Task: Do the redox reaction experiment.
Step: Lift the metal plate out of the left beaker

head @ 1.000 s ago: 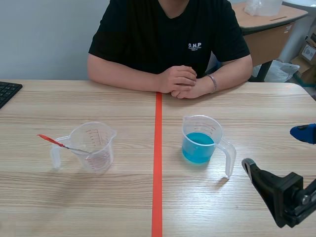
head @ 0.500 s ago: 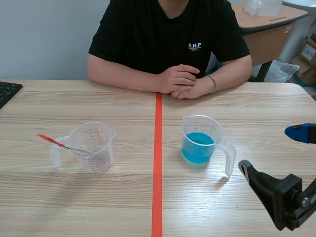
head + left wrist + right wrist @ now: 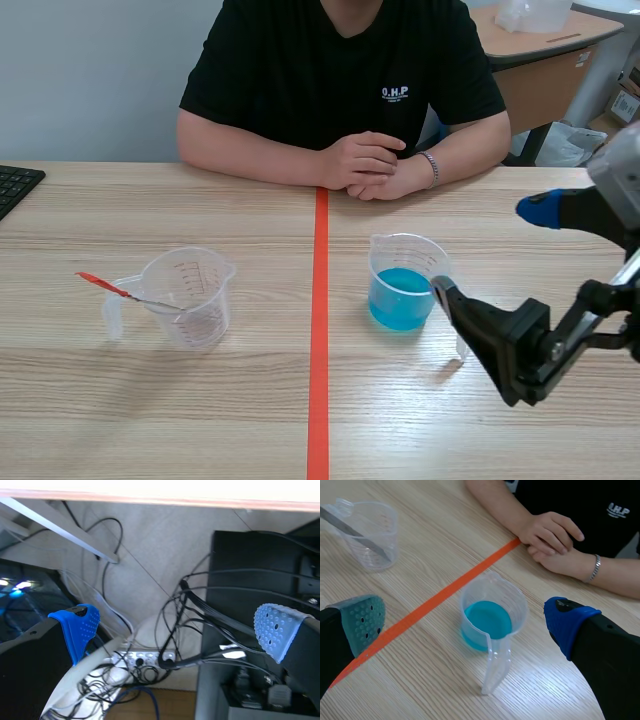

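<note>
A clear measuring cup with blue liquid (image 3: 404, 288) stands right of the orange-red line, its handle (image 3: 462, 318) pointing to the near right. Left of the line stands an empty clear cup (image 3: 188, 297) with a red-handled metal spatula (image 3: 103, 285) leaning in it. My right gripper (image 3: 492, 250) hangs open just right of the blue cup, above its handle. In the right wrist view the blue cup (image 3: 490, 616) sits ahead between the spread fingers of the right gripper (image 3: 465, 614), and the empty cup (image 3: 370, 534) lies farther off. My left gripper (image 3: 177, 627) is open just beyond the table's edge, facing cables.
A person sits across the table with clasped hands (image 3: 372, 163) resting near the line's far end. A black keyboard (image 3: 15, 185) lies at the left edge. Under the table, ahead of the left gripper, are a power strip (image 3: 145, 658) and a black case (image 3: 260, 585).
My right gripper has come in from the right edge, moving left and up, and now hangs beside the blue cup's handle. The cups and the person have not moved.
</note>
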`<state>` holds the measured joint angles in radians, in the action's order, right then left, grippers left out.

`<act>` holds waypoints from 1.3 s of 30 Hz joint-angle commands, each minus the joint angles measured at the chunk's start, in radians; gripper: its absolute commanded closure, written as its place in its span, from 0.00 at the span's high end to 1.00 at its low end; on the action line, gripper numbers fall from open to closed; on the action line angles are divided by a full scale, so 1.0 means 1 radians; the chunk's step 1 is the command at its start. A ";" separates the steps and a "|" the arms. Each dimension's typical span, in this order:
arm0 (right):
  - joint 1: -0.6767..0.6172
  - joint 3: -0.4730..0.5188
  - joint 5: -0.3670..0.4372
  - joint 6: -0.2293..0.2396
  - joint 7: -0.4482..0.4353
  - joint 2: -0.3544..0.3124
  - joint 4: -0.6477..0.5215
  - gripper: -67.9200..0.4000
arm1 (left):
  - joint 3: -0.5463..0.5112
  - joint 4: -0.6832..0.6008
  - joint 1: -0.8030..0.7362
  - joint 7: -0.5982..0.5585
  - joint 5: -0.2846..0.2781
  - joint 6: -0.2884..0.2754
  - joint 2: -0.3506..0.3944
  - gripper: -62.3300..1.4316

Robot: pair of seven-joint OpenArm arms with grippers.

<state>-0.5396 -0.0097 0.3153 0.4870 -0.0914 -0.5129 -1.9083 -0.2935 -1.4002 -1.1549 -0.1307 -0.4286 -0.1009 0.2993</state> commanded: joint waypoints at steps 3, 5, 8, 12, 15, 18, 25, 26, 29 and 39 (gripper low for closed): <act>0.076 -0.085 -0.028 0.000 0.014 -0.014 -0.018 1.00 | 0.019 -0.008 -0.006 -0.011 -0.005 0.002 -0.002 1.00; 0.111 -0.142 -0.046 0.000 0.024 -0.014 -0.018 1.00 | 0.028 -0.008 -0.005 -0.011 -0.005 0.001 -0.002 1.00; 0.167 -0.230 -0.055 0.000 0.037 -0.013 -0.018 1.00 | 0.036 -0.005 0.009 -0.005 -0.004 0.002 -0.002 1.00; 0.251 -0.353 -0.071 0.000 0.053 -0.013 -0.018 1.00 | 0.036 0.024 0.040 0.001 0.000 0.002 -0.002 1.00; 0.317 -0.448 -0.096 0.000 0.071 -0.013 -0.018 1.00 | 0.036 0.057 0.062 0.000 -0.001 0.002 -0.003 1.00; 0.381 -0.539 -0.107 0.000 0.075 -0.011 -0.005 1.00 | 0.036 0.080 0.078 0.000 -0.001 0.002 -0.003 1.00; 0.512 -0.691 -0.138 -0.019 0.074 0.052 0.103 1.00 | 0.036 0.081 0.077 0.000 -0.001 0.002 -0.002 1.00; 0.528 -0.705 -0.154 -0.019 0.074 0.068 0.122 1.00 | 0.036 0.081 0.077 0.000 -0.001 0.002 -0.002 1.00; 0.576 -0.746 -0.190 -0.023 0.064 0.123 0.180 1.00 | 0.036 0.081 0.077 0.000 -0.001 0.002 -0.002 1.00; 0.733 -0.897 -0.294 -0.081 0.013 0.290 0.396 1.00 | 0.036 0.081 0.077 -0.003 -0.001 0.002 -0.002 1.00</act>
<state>0.1688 -0.9112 0.0181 0.4145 -0.0631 -0.2321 -1.5036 -0.2554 -1.3022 -1.0664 -0.1234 -0.4274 -0.1005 0.2996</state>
